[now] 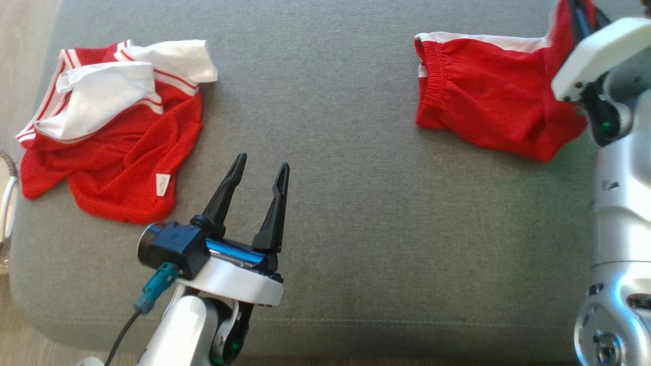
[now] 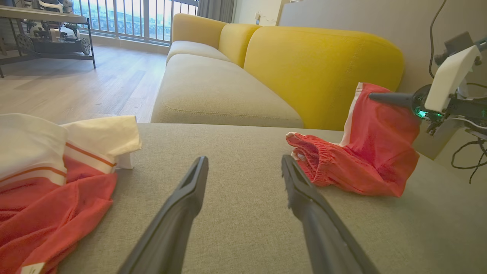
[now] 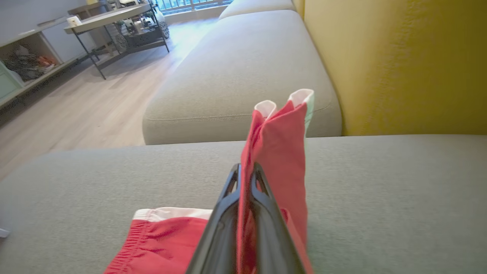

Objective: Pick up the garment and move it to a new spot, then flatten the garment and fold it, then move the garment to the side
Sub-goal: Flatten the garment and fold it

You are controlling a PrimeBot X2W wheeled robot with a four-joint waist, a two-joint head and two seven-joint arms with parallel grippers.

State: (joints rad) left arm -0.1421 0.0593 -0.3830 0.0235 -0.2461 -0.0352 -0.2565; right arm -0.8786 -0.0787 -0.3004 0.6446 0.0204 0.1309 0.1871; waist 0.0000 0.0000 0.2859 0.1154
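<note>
Red shorts (image 1: 483, 96) with a white side stripe lie at the right of the grey cushion (image 1: 325, 203), elastic waistband toward the left. My right gripper (image 3: 246, 171) is shut on one edge of the shorts (image 3: 279, 152) and holds that edge lifted above the cushion; the same gripper (image 2: 380, 97) shows clamping the raised cloth (image 2: 365, 152). My left gripper (image 1: 260, 166) hovers open over the cushion's middle front, nothing between its fingers (image 2: 190, 190). A crumpled red and white jersey (image 1: 112, 132) lies at the left.
The cushion's front edge (image 1: 356, 351) runs just below my left arm. A yellow sofa (image 2: 304, 64) stands beyond the cushion. Wood floor (image 2: 76, 83) and a metal shelf (image 2: 45, 34) lie farther off. A white object (image 1: 6, 203) pokes in at the left border.
</note>
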